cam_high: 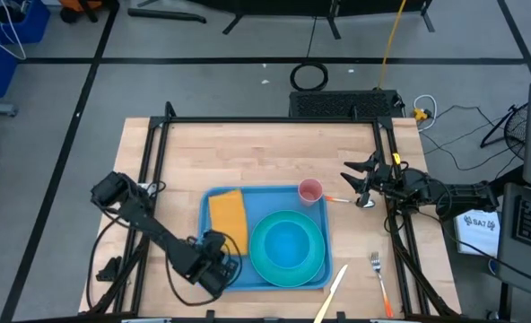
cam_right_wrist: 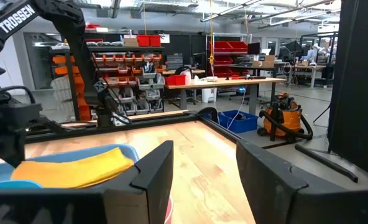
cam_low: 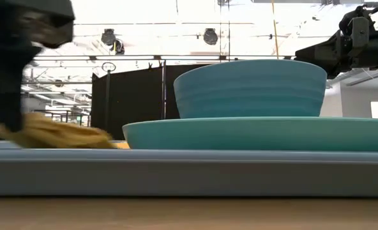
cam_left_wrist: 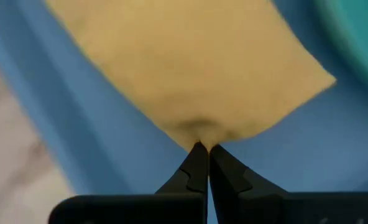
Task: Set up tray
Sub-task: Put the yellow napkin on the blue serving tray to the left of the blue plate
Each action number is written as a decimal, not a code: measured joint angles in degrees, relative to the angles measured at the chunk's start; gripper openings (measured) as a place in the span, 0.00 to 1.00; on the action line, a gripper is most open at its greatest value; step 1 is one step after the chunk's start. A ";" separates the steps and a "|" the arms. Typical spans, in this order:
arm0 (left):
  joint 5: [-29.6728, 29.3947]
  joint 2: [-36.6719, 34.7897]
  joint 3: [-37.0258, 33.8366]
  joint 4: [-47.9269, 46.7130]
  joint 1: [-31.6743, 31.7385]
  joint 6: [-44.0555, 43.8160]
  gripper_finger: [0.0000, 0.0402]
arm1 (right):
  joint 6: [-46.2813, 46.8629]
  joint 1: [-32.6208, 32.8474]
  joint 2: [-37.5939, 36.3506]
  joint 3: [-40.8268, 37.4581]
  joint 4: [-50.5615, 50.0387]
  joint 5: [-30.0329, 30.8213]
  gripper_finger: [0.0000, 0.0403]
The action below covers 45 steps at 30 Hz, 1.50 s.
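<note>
The blue tray [cam_high: 204, 215] lies in the middle of the table. On it are an orange-yellow napkin [cam_high: 229, 215] along its left side, a turquoise plate [cam_high: 288, 269] with a turquoise bowl [cam_low: 249, 86] on it, and a pink cup [cam_high: 310, 190] at its far right corner. My left gripper [cam_high: 225, 256] is over the tray's near left corner, shut on the napkin. My right gripper [cam_high: 351, 182] hovers open over the table right of the cup, touching nothing. My left gripper [cam_left_wrist: 202, 149] pinches the napkin's near short edge [cam_left_wrist: 199, 134] at its left corner, between its two fingertips. The cloth puckers where the tips meet. The fingers come from the table's near side, slanting down. The rest of the napkin [cam_low: 55, 135] lies smooth on the tray.
A spoon [cam_high: 364, 203] lies on the wood just below my right gripper. A fork [cam_high: 378, 267] and a pale knife [cam_high: 331, 294] lie near the table's near right corner. Bare wood shows on the far half and left of the tray.
</note>
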 joint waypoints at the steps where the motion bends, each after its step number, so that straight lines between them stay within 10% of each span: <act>1: 1.00 0.17 0.02 0.16 -0.67 -1.09 0.00 | -0.02 0.00 0.00 0.00 0.01 0.00 0.41; 28: 2.43 0.39 -0.68 3.36 -5.44 -7.60 0.08 | -0.01 -0.01 0.00 0.00 0.02 0.00 0.41; 45: 3.66 0.09 -1.62 4.91 -4.21 -4.53 0.68 | 0.00 0.00 0.00 0.00 0.00 0.00 0.41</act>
